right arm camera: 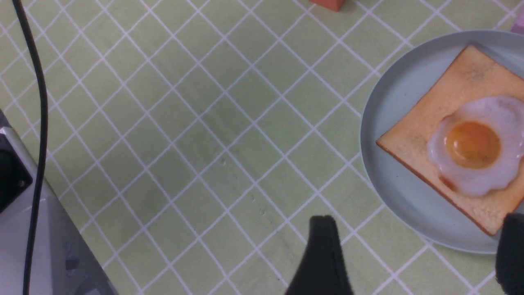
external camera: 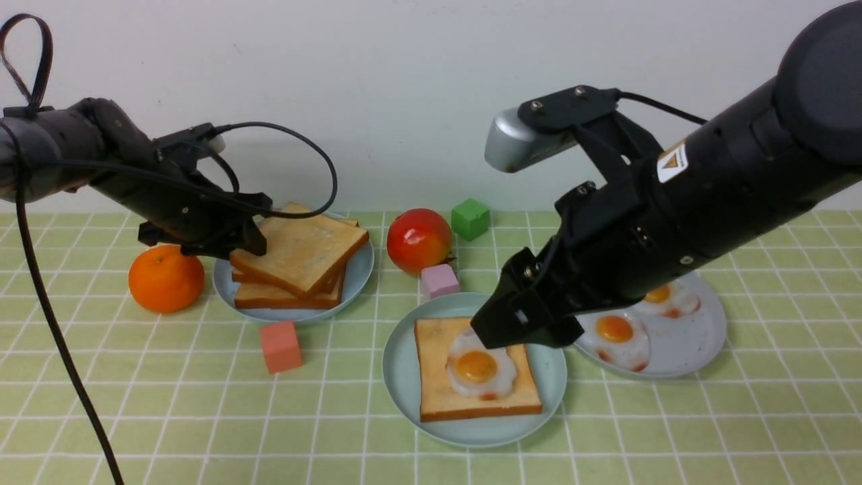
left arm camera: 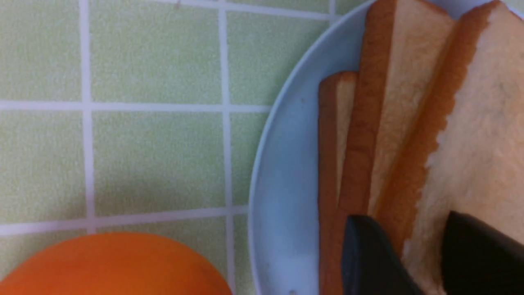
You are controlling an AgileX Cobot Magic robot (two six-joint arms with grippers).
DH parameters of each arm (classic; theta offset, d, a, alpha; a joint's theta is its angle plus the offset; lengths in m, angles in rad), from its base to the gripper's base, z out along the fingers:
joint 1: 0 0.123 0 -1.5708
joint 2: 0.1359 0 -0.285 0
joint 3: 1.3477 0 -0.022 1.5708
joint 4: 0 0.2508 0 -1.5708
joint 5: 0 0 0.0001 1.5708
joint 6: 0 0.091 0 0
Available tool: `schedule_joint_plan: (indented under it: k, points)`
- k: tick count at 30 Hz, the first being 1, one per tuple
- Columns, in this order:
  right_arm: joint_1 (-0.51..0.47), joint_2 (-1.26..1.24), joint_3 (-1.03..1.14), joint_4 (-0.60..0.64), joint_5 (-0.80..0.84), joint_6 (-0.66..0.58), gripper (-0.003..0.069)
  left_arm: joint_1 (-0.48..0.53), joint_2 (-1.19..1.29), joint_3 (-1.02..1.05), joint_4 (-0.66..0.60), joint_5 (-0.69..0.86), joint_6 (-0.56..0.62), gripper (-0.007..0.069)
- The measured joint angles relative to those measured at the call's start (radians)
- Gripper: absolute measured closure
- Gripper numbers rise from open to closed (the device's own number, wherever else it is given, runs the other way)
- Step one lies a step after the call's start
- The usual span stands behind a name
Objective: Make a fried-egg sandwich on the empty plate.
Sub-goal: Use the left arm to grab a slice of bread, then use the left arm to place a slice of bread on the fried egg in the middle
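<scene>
Quick count first. There are three plates, four toast slices, three fried eggs, three little cubes, one orange and one tomato, all on a green checked tablecloth (external camera: 135, 404).

The round, matte pale teal-green plate (external camera: 404, 377) sits front and centre. It holds one square golden-brown toast slice (external camera: 438, 377) lying flat, and one glossy white fried egg with an orange yolk (external camera: 478, 369) on top of that. The egg is yolk up and sits roughly in the slice's middle. The slice is square, so it has no real long axis. Its edges run roughly in line with the table's grid, turned just a touch.

The smaller light-blue plate (external camera: 360, 269) at back left holds a loose stack of three toast slices, and the top slice (external camera: 303, 249) is skewed against the ones below. The grey-blue plate (external camera: 687, 343) on the right holds two more fried eggs (external camera: 616, 337), partly hidden by the arm.

Loose items are a round orange (external camera: 166, 277) just beside the light-blue plate, a shiny red tomato (external camera: 419, 240), a green cube (external camera: 470, 218), a pale pink cube (external camera: 440, 279) and a salmon cube (external camera: 281, 346).

The left gripper (external camera: 242, 242) has a finger on either side of the top slice's edge, but I honestly can't tell if it's actually squeezing. The right gripper (external camera: 522, 330) hangs over the teal plate's far right side with its jaws spread wide and nothing in them.
</scene>
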Motion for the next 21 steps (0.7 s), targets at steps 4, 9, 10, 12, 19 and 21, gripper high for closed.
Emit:
schedule_joint_plan:
  k: [4, 9, 10, 12, 19, 21]
  points:
    - [0.000, 0.000, 0.000, -0.001, 0.012, 0.000, 0.0120, 0.000, -0.029, 0.001, 0.023, 0.016, 0.000, 0.0404]
    - [0.000, 0.000, 0.000, -0.004, 0.021, 0.039, 0.0120, 0.000, -0.146, 0.002, 0.017, 0.083, 0.000, 0.0458]
    - [0.000, 0.000, 0.000, -0.004, 0.022, 0.050, 0.0120, 0.000, -0.173, 0.002, -0.004, 0.111, 0.002, 0.0469]
    - [0.000, 0.000, 0.000, -0.004, 0.027, 0.068, 0.0120, 0.000, -0.218, 0.003, -0.045, 0.159, 0.007, 0.0474]
    - [0.002, -0.001, 0.000, -0.024, 0.074, 0.110, 0.0120, -0.023, -0.275, 0.160, -0.335, 0.254, 0.047, 0.0474]
    - [0.002, -0.005, 0.000, -0.051, 0.075, 0.159, 0.0120, -0.054, -0.275, 0.275, -0.457, 0.226, 0.104, 0.0474]
